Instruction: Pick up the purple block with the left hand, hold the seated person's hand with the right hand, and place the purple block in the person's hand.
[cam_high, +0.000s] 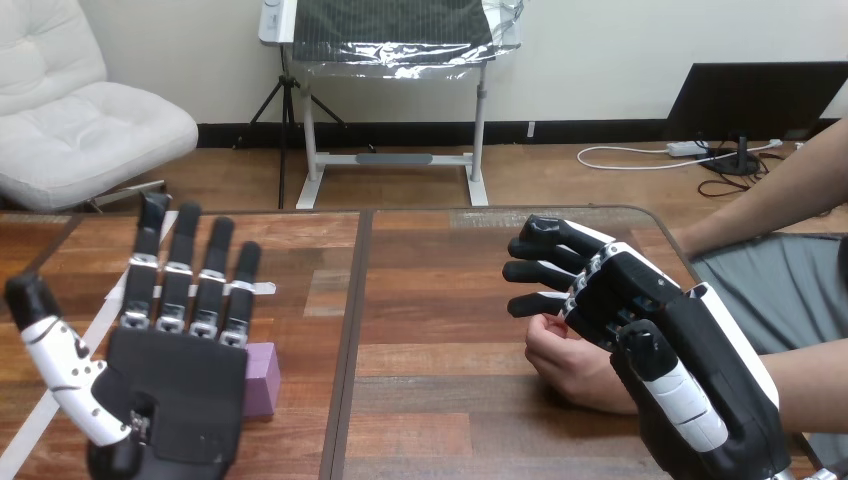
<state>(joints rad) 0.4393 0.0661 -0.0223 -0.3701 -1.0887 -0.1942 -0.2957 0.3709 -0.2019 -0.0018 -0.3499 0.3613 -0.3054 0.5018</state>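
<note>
the wooden table (430, 300) runs wide across the front. the robot's right hand (680, 360) hangs over the person's hand (570, 365) at the right side, partly covering it; whether it grips, i can't tell. the left hand (180, 380) is spread open at the left, grasping nothing. the purple block (263, 378) sits on the table just beside its palm, partly hidden.

The head camera sits above the robot's own arms and looks forward and down across the wooden surface (430, 300), close to it. The left hand (175, 390) shows at lower left, the right hand (690, 350) at lower right.
</note>
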